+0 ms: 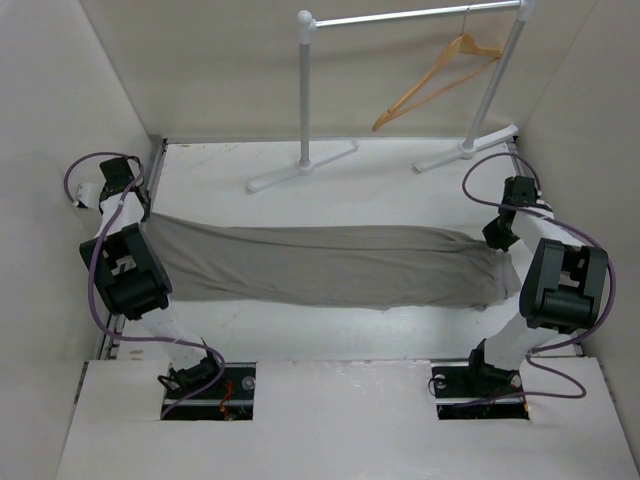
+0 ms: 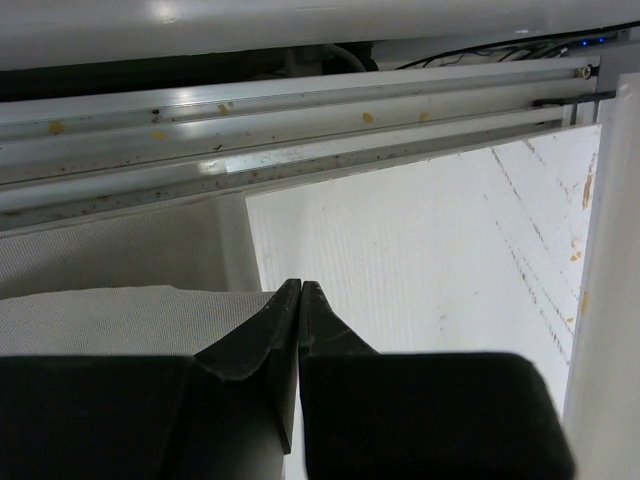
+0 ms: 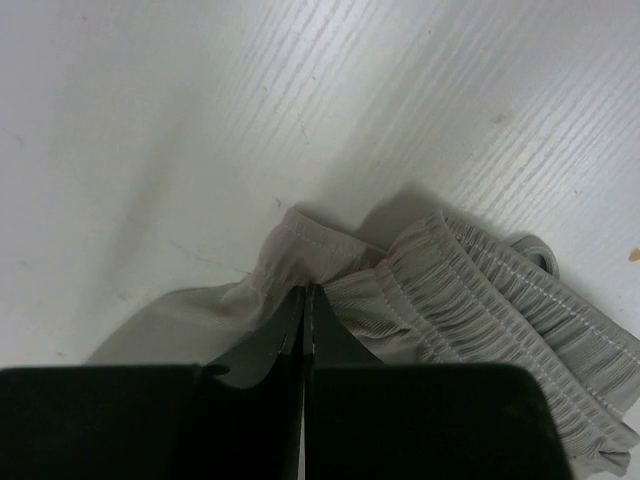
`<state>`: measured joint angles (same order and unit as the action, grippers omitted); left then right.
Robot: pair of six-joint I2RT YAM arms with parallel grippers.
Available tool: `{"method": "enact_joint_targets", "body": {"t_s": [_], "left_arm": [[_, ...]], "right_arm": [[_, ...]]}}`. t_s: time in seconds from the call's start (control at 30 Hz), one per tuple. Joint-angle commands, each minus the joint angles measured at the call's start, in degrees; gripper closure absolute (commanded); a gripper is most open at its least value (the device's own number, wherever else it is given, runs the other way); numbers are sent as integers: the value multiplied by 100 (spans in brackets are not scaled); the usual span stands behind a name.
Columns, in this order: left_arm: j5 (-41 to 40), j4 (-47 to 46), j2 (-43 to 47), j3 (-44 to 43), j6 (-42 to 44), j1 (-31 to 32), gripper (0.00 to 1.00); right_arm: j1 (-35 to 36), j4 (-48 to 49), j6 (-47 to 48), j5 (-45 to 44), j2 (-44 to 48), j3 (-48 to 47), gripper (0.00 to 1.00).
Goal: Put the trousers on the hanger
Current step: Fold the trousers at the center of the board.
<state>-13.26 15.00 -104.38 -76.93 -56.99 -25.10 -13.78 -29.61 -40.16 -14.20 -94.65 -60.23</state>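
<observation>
The grey-taupe trousers (image 1: 320,265) lie stretched flat across the table from left to right. My left gripper (image 1: 143,208) is at their left end. In the left wrist view it (image 2: 300,285) is shut, with the cloth's edge (image 2: 100,320) running in to the tips. My right gripper (image 1: 497,240) is at the right end. In the right wrist view it (image 3: 303,290) is shut on bunched cloth beside the gathered elastic waistband (image 3: 480,300). The tan wooden hanger (image 1: 435,80) hangs by its hook on the rail at the back right, apart from both grippers.
The white-and-silver clothes rail (image 1: 400,17) stands at the back on two posts with feet (image 1: 300,168) on the table. White walls close in the left, right and back. An aluminium edge rail (image 2: 300,120) runs just beyond the left gripper.
</observation>
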Motion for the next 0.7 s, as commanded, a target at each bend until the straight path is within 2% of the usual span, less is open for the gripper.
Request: {"method": "enact_joint_targets", "body": {"t_s": [0.0,0.33,0.67], "left_arm": [[25,-77,23,-297,-154,-17,100],[34,-138,-407,-806,-260,1,100],[7,99,-1014,-1158,-251,10,98]], "right_arm": [[29,60,-97,-267,209,-332,98],[-270,95,-18,-549,158,-665,100],[-261,218,35,-558,-589,-1131,95]]}}
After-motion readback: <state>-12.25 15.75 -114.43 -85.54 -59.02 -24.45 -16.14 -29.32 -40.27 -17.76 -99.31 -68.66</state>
